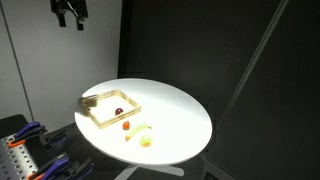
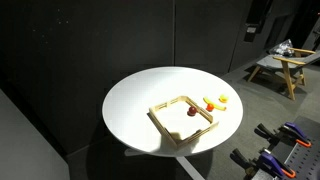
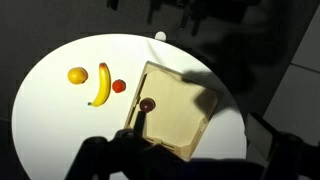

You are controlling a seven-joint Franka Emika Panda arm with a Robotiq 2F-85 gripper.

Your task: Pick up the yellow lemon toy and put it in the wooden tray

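Observation:
The yellow lemon toy (image 3: 77, 75) lies on the round white table, beside a pale-yellow banana toy (image 3: 102, 85) and a small red toy (image 3: 119, 86). It also shows in both exterior views (image 1: 146, 141) (image 2: 223, 99). The wooden tray (image 3: 180, 112) sits next to these toys, also seen in both exterior views (image 1: 104, 108) (image 2: 180, 124). It holds a small dark-red thing (image 3: 146, 104). My gripper (image 1: 69, 19) hangs high above the table, far from the lemon, open and empty. In the wrist view only dark blurred shapes show along the bottom edge.
The white table (image 1: 175, 115) has dark curtains behind it. A rack with clamps (image 1: 30, 150) stands beside the table near the tray. A wooden chair (image 2: 285, 65) stands further off.

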